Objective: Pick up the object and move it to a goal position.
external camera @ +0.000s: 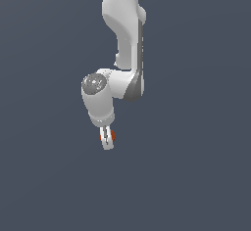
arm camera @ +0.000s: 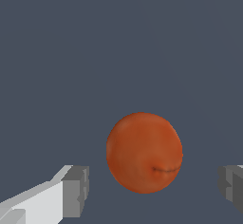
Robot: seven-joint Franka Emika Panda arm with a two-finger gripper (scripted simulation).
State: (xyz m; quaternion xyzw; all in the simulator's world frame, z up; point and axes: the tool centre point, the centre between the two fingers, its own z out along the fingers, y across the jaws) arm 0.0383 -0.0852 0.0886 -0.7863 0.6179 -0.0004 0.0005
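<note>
**Open gripper around a small orange ball**

In the wrist view, one grey finger pad (arm camera: 76, 191) is clear of the orange-red ball (arm camera: 144, 153); the other pad is also apart. The gripper (arm camera: 154, 190) is spread wide, gripping nothing. In the exterior view, the white arm (external camera: 125, 39) reaches down, the ball (external camera: 112, 136) beside its fingertips.
</note>
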